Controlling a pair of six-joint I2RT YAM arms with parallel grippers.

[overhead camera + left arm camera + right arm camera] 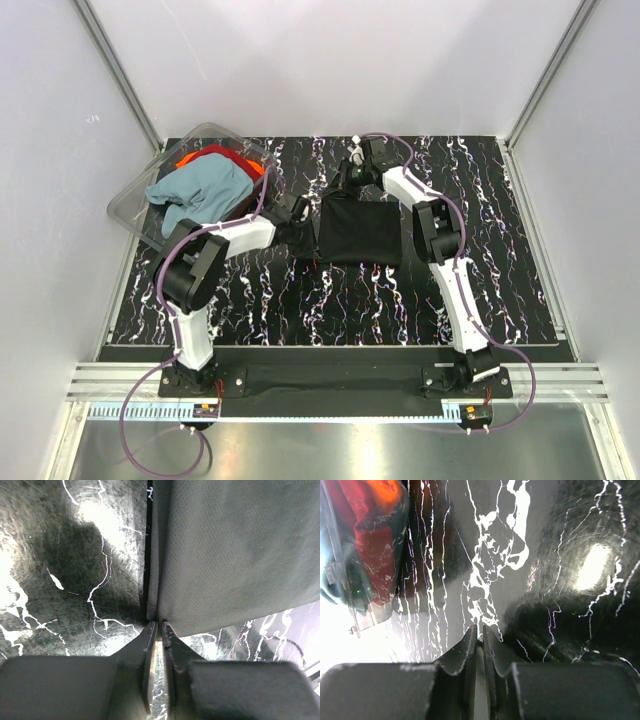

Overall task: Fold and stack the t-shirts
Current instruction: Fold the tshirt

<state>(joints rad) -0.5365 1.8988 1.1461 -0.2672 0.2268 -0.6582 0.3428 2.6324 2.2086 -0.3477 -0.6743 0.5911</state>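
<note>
The black t-shirt (360, 232) lies folded into a flat rectangle just to the right of the clear tub (135, 210). The left gripper (159, 626) is in on the shirt's tub-side edge, jaws pressed almost together and apparently nipping the hem, though the wrist view doesn't show how much cloth is really caught. There's the danger: a bite that thin could slip free on a pull, or take only the top layer and peel the fold open. A drag toward the tub could also skew that neat rectangle. The right gripper (480, 629) hovers farther right of the tub, about level with its middle, jaws pressed together on the black shirt's far, tub-side corner, so it holds the cloth too. Over to the tub itself: the dusty teal-blue t-shirt (200, 192) is bunched at the near side and the red-orange t-shirt (222, 157) is crumpled behind it, neither one folded. The teal one spills toward the tub's rim, which looks like a snag risk on any reach in.
</note>
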